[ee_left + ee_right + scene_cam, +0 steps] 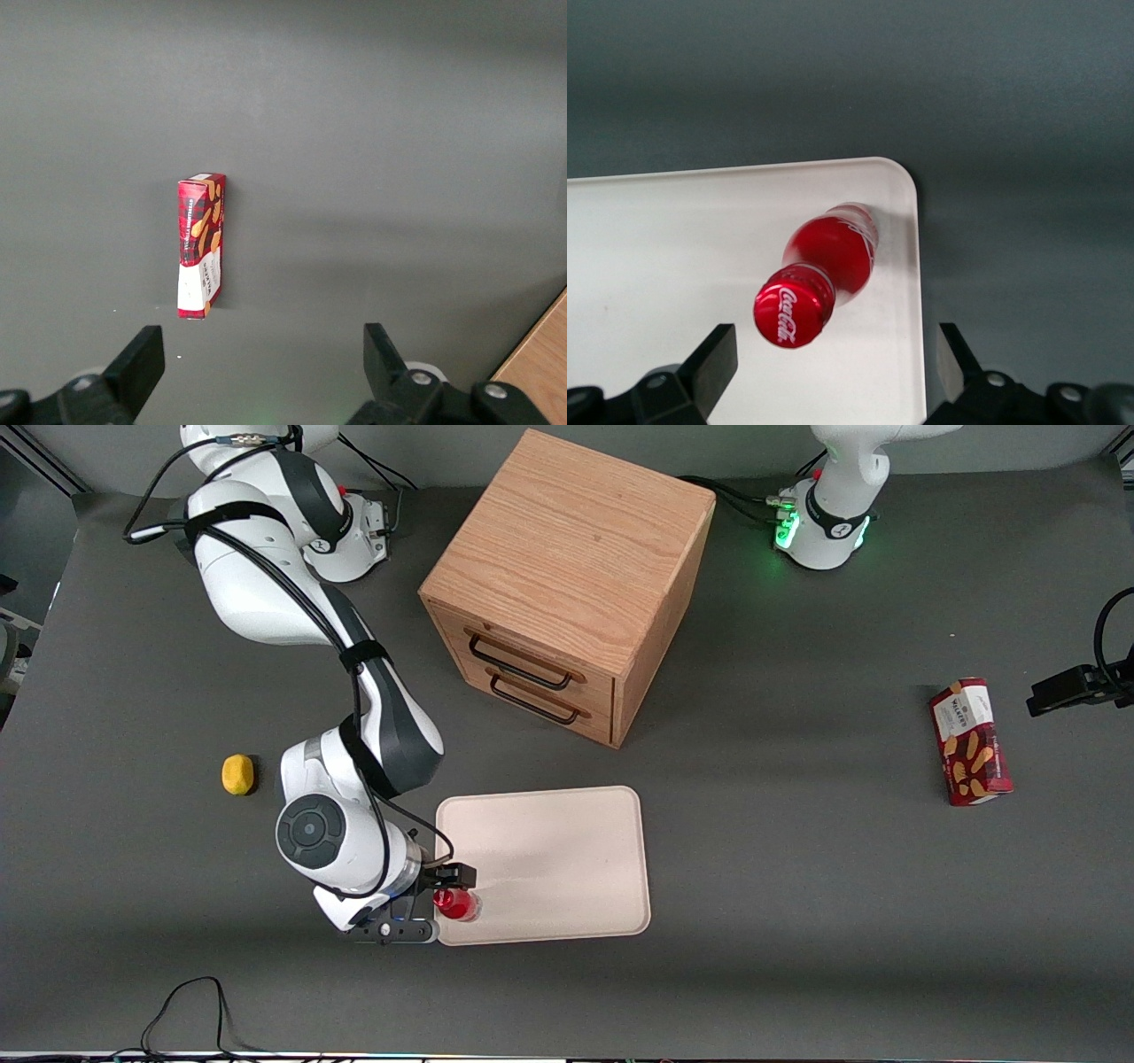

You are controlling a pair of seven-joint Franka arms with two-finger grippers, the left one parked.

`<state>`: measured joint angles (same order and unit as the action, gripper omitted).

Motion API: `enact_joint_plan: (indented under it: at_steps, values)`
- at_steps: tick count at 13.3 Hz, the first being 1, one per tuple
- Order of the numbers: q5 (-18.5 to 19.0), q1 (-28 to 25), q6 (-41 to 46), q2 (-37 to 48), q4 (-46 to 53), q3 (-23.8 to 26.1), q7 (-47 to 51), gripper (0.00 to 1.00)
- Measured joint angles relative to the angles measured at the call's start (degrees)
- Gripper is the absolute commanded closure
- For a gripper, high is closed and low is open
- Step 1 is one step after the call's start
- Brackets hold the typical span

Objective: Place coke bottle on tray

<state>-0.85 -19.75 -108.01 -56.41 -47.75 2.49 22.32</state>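
The coke bottle [457,903], tiny and red with a red cap, stands upright on the pale cream tray [567,850], in the tray's corner nearest the front camera at the working arm's end. In the right wrist view the bottle [824,266] stands just inside the tray's rounded corner [682,239], cap [794,305] toward the camera with white script on it. My gripper [447,895] hovers over that corner, just above the bottle. Its fingers [713,363] are spread wide and touch nothing; the bottle stands free below them.
A wooden two-drawer cabinet [567,584] stands farther from the front camera than the tray. A small yellow object [237,773] lies on the grey table beside the working arm. A red snack box [970,741] lies toward the parked arm's end, also in the left wrist view [201,243].
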Motion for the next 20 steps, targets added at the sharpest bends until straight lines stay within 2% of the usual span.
enact_joint_plan:
  at_steps: [2,7,9,12,14,17,20]
  values:
    - [0.0,0.0,1.34,0.41,0.67,0.0,0.01,0.0]
    - [-0.61,1.2,15.09,7.74,-0.56,-0.25,0.2,0.0]
    - [-1.73,4.19,15.18,15.66,-8.98,-0.57,-1.86,0.0]
    - [-2.45,8.77,12.75,30.85,-27.26,-2.57,-9.23,0.0]
    - [-2.54,9.29,10.24,39.92,-38.02,-5.56,-12.02,0.0]
    - [-2.53,9.24,6.08,51.03,-51.83,-7.46,-12.65,0.0]
    - [-2.05,9.26,7.51,58.57,-58.08,-8.22,-13.72,0.0]
